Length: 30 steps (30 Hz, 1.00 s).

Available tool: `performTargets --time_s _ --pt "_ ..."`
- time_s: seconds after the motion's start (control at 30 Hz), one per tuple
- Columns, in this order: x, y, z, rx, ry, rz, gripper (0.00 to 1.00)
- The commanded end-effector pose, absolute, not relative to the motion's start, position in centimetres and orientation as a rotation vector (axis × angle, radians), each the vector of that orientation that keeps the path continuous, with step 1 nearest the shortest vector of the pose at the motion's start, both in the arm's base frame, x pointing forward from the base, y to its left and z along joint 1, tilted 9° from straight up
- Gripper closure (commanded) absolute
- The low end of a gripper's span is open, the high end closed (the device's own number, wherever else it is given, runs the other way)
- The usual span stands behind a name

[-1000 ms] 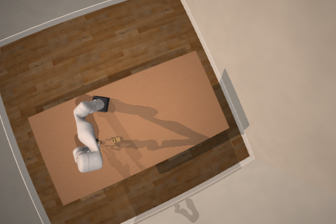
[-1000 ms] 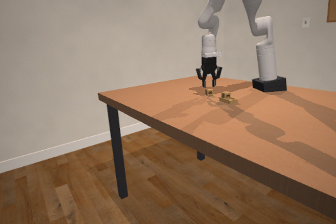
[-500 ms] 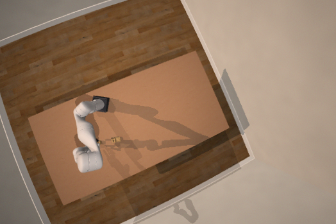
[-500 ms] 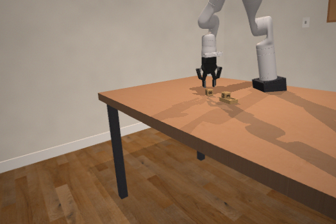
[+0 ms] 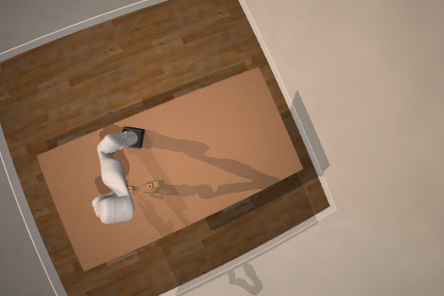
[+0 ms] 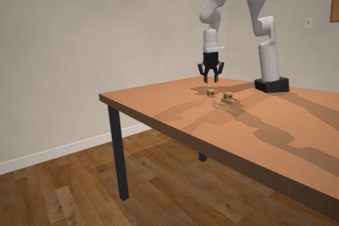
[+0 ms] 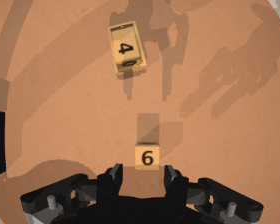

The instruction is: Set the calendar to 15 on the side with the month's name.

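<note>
A small wooden cube (image 7: 147,157) (image 6: 211,92) (image 5: 131,189) showing a 6 on top stands loose on the table. My gripper (image 7: 143,173) (image 6: 211,80) hangs straight above it, half open and empty, with its fingertips clear of the cube. The wooden tray (image 7: 123,31) (image 6: 234,101) lies flat on the table a short way beyond. A second cube (image 7: 126,50) (image 6: 228,95) showing a 4 on top stands in one end of the tray; the other end is bare. In the overhead view the tray and its cube (image 5: 153,184) show as one small shape and the arm hides the gripper.
The arm's black base (image 6: 272,85) (image 5: 135,136) stands on the table (image 6: 194,116) behind the tray. The table's left edge (image 6: 129,108) is well away from the cubes.
</note>
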<state>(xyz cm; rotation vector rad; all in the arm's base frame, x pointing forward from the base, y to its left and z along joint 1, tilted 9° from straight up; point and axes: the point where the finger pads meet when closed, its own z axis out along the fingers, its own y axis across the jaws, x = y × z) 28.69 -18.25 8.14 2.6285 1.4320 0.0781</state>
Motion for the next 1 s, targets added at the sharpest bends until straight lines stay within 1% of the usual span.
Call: performTargets --time_s 0.0,0.57,0.97 --pt "29.32 -17.79 8.68 2.614 1.448 0.099 0.52" --pt "29.16 -17.65 9.44 2.613 1.444 0.075 0.52" --pt "29.06 -17.47 9.1 2.573 1.4 -0.12 0.52"
